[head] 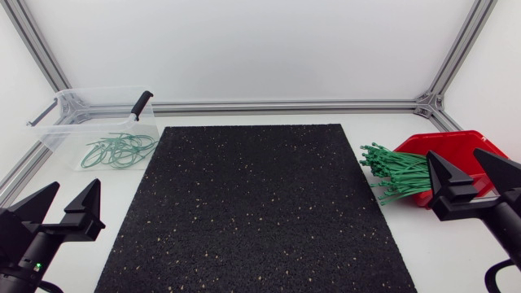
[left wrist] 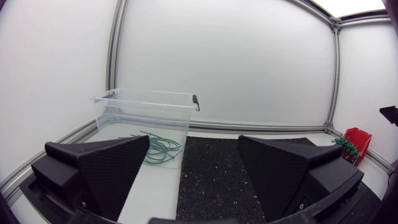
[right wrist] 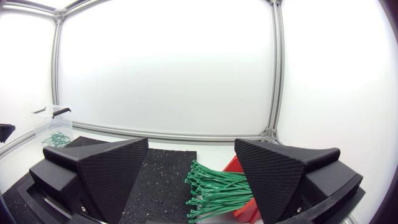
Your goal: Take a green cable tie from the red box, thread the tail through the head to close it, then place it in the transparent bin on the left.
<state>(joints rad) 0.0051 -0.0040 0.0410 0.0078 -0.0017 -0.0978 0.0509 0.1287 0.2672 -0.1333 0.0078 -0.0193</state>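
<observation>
A bundle of green cable ties point(head: 394, 173) spills out of the red box point(head: 453, 155) at the table's right, its tails fanning toward the black mat point(head: 252, 212). The same green cable ties point(right wrist: 214, 190) lie just ahead of my right gripper point(right wrist: 191, 169), which is open and empty. In the head view my right gripper point(head: 470, 169) sits over the red box. The transparent bin point(head: 96, 130) stands at the back left and holds several closed green ties point(head: 119, 150). My left gripper point(head: 63, 199) rests open and empty at the front left, the bin point(left wrist: 147, 112) ahead of it.
The black speckled mat covers the table's middle. A black latch point(head: 142, 104) sticks up at the bin's right rim. Aluminium frame rails point(head: 285, 107) run along the back edge of the white table.
</observation>
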